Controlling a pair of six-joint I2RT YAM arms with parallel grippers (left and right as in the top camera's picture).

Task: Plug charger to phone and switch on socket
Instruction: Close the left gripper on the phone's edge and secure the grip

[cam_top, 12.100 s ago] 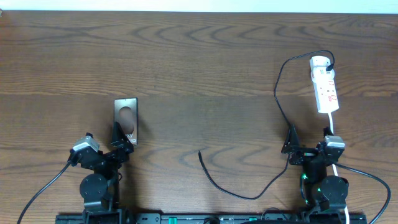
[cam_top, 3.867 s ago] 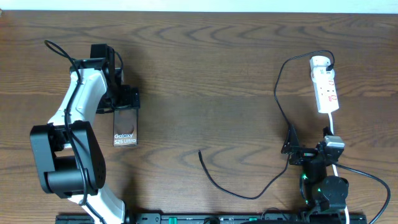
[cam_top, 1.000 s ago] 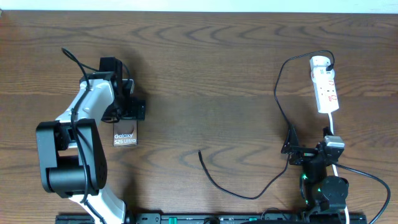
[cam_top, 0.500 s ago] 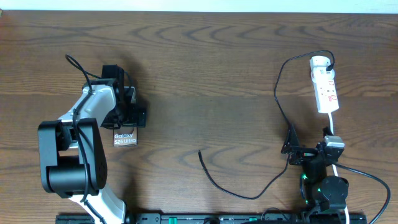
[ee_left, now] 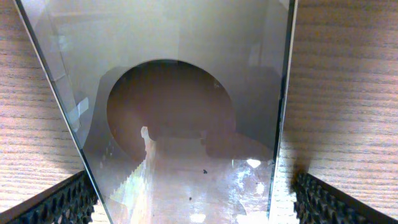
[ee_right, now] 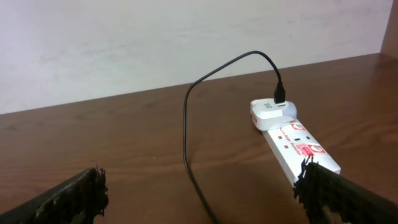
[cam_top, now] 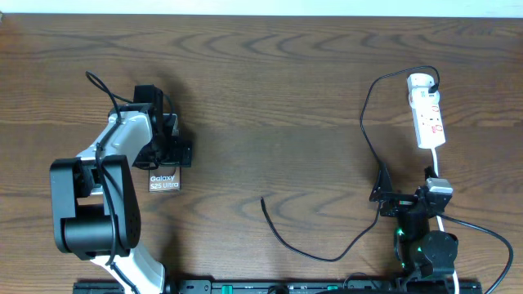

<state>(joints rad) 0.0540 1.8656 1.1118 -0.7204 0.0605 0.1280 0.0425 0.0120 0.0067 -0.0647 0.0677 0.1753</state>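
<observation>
The phone lies flat at the left of the table, with its white lettering at the near end. My left gripper hangs low over it, open, with one finger on each long side. In the left wrist view the phone's glossy face fills the frame between the fingers. The white socket lies at the far right. The black charger cable runs from it to its free tip at mid-table. My right gripper is open and empty near the front edge, well short of the socket but over the cable.
A white adapter is plugged into the far end of the socket. A thicker white cord runs from the socket to the right arm's base. The cable loops along the table between tip and right arm.
Over the last second my left gripper slid a little nearer along the phone, then stopped. The phone, the cable and the right arm have not moved.
</observation>
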